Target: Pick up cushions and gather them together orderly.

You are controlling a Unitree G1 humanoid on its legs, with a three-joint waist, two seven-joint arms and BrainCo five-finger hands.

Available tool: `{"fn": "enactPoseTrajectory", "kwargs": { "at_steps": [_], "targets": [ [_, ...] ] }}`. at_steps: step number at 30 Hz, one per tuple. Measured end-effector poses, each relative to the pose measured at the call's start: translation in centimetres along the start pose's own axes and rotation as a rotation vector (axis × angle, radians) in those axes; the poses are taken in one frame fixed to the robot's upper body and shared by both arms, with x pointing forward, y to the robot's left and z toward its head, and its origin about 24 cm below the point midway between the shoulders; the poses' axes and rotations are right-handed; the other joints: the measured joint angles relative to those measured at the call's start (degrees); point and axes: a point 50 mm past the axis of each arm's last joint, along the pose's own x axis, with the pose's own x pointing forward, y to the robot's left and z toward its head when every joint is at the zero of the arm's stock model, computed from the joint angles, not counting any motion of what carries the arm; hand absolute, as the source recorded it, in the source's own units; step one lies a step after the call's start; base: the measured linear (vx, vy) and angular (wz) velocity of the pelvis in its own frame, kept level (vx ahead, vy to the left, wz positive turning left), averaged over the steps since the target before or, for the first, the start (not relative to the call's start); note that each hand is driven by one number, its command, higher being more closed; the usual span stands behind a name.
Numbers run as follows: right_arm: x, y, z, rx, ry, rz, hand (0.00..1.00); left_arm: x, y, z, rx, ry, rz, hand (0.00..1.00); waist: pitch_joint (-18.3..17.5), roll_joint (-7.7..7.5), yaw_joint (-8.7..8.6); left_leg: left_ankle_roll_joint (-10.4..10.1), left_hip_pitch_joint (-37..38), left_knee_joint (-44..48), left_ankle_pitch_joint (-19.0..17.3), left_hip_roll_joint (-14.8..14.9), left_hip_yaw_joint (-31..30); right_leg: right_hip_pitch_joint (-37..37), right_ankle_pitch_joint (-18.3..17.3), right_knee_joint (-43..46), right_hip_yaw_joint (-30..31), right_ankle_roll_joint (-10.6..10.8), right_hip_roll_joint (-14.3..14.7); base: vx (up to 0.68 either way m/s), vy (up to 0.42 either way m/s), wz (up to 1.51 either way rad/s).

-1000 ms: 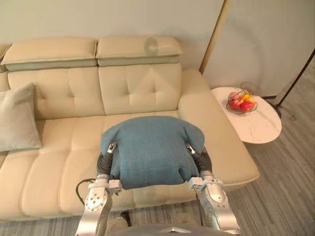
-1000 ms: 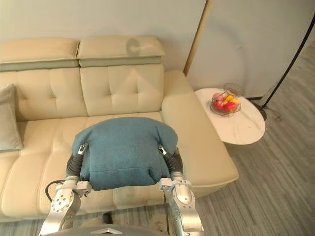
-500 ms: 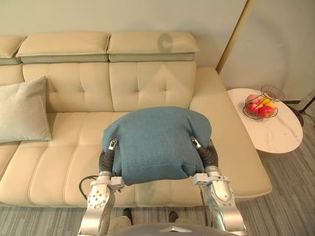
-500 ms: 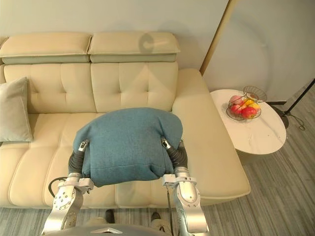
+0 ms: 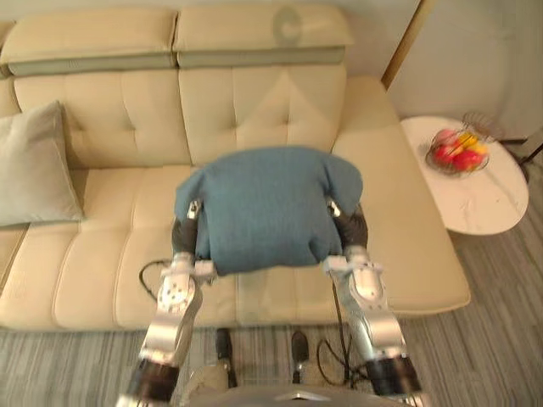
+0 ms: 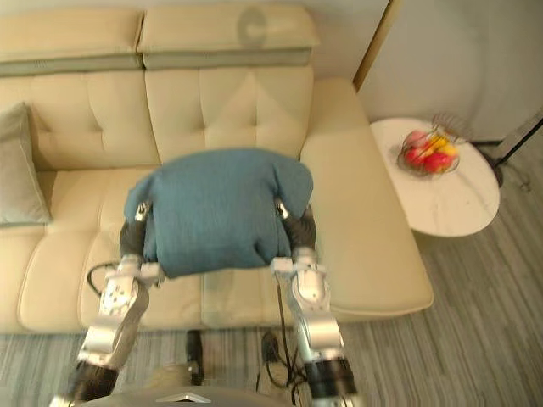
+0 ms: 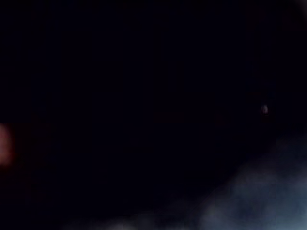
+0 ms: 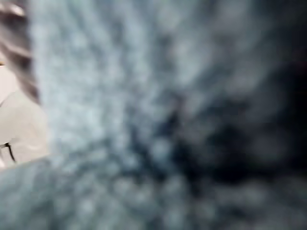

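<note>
1. The blue cushion (image 5: 265,208) is carried between the left hand (image 5: 181,236) and the right hand (image 5: 352,229), above the seat of the cream sofa (image 5: 263,102).
2. The cushion covers both hands (grip: cannot tell).
3. The right wrist view shows its weave close up; the eye views show a grey cushion (image 5: 34,165) at the sofa's left end.

You have no text, label, number or sign to read here: the blue cushion (image 5: 267,208), the grey cushion (image 5: 34,165), the sofa (image 5: 254,102), the round surface (image 5: 492,202) and its fruit bowl (image 5: 458,153) all show plain faces
</note>
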Motion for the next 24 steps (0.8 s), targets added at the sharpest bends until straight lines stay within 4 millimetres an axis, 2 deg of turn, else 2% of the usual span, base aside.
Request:
{"fn": "enactPoseTrajectory", "kwargs": {
  "at_steps": [2,4,5,6,7,8,9,10,11,12,13,14,18,19,20,24],
  "targets": [
    [2.0,0.7,2.2,0.006,-0.101,-0.043,1.00,2.4,-0.8,2.0,0.006,-0.086,0.008,1.00,0.7,0.39,0.29,-0.3,-3.3,1.0,0.1,0.0,-0.2,-3.9,-0.5,2.8,-0.1,0.0,-0.2,-0.15,-0.007,0.13],
    [4.6,1.3,5.7,-0.004,-0.256,-0.114,1.00,5.5,-2.4,5.4,0.005,-0.208,0.016,1.00,1.8,0.94,0.35,-0.8,-7.0,2.0,1.0,-0.2,-1.3,-8.6,-1.4,6.7,-0.7,-0.2,-0.7,-0.14,-0.028,0.21],
    [5.1,1.5,6.4,-0.003,-0.286,-0.125,1.00,6.1,-2.6,6.2,0.006,-0.236,0.014,1.00,2.2,0.96,0.34,-0.8,-7.4,1.9,1.3,-0.4,-1.4,-9.4,-1.7,7.5,-0.7,-0.2,-0.8,-0.15,-0.056,0.25],
    [7.1,1.9,9.6,-0.007,-0.406,-0.179,1.00,8.3,-3.8,9.5,0.015,-0.350,0.010,1.00,3.1,1.58,0.22,-0.7,-10.3,1.7,2.4,-0.5,-1.8,-13.2,-2.2,9.8,-0.7,-0.2,-1.1,-0.12,-0.053,0.20],
    [7.6,2.0,10.7,-0.008,-0.447,-0.195,1.00,8.9,-4.1,10.8,0.019,-0.389,0.010,1.00,3.6,1.73,0.31,-0.8,-11.2,1.4,2.6,-0.5,-1.8,-14.3,-2.3,10.3,-0.7,-0.2,-1.1,-0.12,-0.054,0.21],
    [8.5,2.3,12.6,-0.009,-0.514,-0.220,1.00,9.8,-4.6,13.0,0.033,-0.462,0.009,1.00,4.9,2.07,0.33,-0.8,-12.4,0.9,3.4,-0.5,-1.8,-16.0,-2.2,11.0,-0.7,-0.2,-1.2,-0.13,-0.046,0.08],
    [9.7,2.6,15.4,-0.011,-0.607,-0.261,1.00,10.8,-5.2,16.3,0.057,-0.570,0.016,1.00,6.6,2.66,0.41,-1.0,-14.3,-0.2,5.2,-0.4,-2.0,-18.8,-1.8,11.8,-0.7,-0.4,-1.1,-0.15,-0.046,0.06],
    [10.4,2.9,17.7,-0.016,-0.684,-0.310,1.00,11.3,-5.8,19.1,0.072,-0.657,0.032,1.00,7.8,3.13,0.61,-1.1,-16.5,-1.0,6.5,-0.3,-2.1,-21.4,-1.2,12.1,-0.7,-0.4,-0.9,-0.14,-0.041,0.02],
    [10.6,3.0,18.6,-0.015,-0.711,-0.327,1.00,11.4,-6.0,20.2,0.077,-0.690,0.039,1.00,8.4,3.28,0.72,-1.0,-17.2,-1.3,7.0,-0.3,-2.1,-22.4,-1.1,12.2,-0.7,-0.5,-0.9,-0.10,-0.029,0.03],
    [11.1,3.0,20.4,-0.017,-0.766,-0.381,1.00,11.6,-6.4,22.9,0.077,-0.769,0.066,1.00,9.5,3.59,0.78,-0.6,-19.2,-2.6,9.3,-0.4,-2.5,-25.1,-0.6,13.0,-0.8,-0.6,-0.9,-0.06,-0.028,0.05],
    [11.6,2.9,21.3,-0.014,-0.780,-0.414,0.00,11.8,-6.8,24.1,0.084,-0.801,0.077,0.00,10.4,3.79,0.77,-0.6,-20.0,-3.2,10.3,-0.4,-2.8,-26.3,-0.6,13.4,-0.9,-0.6,-0.8,-0.05,-0.048,0.12],
    [12.3,2.8,22.5,0.006,-0.788,-0.463,0.00,12.1,-7.5,25.9,0.099,-0.836,0.086,0.00,11.8,3.79,0.69,-1.1,-21.1,-4.1,11.5,-0.5,-3.3,-28.0,-0.6,14.1,-1.0,-0.7,-0.9,-0.02,-0.048,0.10],
    [13.9,2.4,24.6,0.045,-0.763,-0.543,0.00,13.1,-8.5,29.1,0.093,-0.849,0.122,0.00,12.8,3.99,0.66,-2.3,-26.1,-5.9,14.1,-0.5,-3.6,-34.1,-0.7,15.7,-1.4,-0.9,-1.0,-0.02,-0.065,0.12],
    [14.5,2.3,25.5,0.047,-0.754,-0.559,0.00,13.3,-9.0,30.1,0.092,-0.847,0.130,0.00,14.3,4.14,0.51,-3.6,-27.7,-5.9,15.5,-0.6,-3.9,-35.4,-0.7,15.9,-1.9,-1.1,-1.3,0.01,-0.054,0.27],
    [15.3,2.0,26.1,0.062,-0.721,-0.558,0.00,13.5,-9.3,30.9,0.099,-0.837,0.135,0.00,14.4,4.21,0.53,-5.3,-30.3,-5.9,16.7,-0.7,-4.6,-37.7,-0.4,15.9,-2.5,-1.4,-1.6,0.01,-0.054,0.24],
    [18.0,0.5,26.1,0.164,-0.540,-0.410,0.00,14.3,-10.1,31.7,0.122,-0.768,0.078,0.00,15.2,5.23,1.06,-5.9,-35.9,-6.0,15.7,0.2,-4.7,-42.9,-0.2,16.5,-4.5,-1.8,-1.3,0.03,-0.013,0.10]
  ]
}}
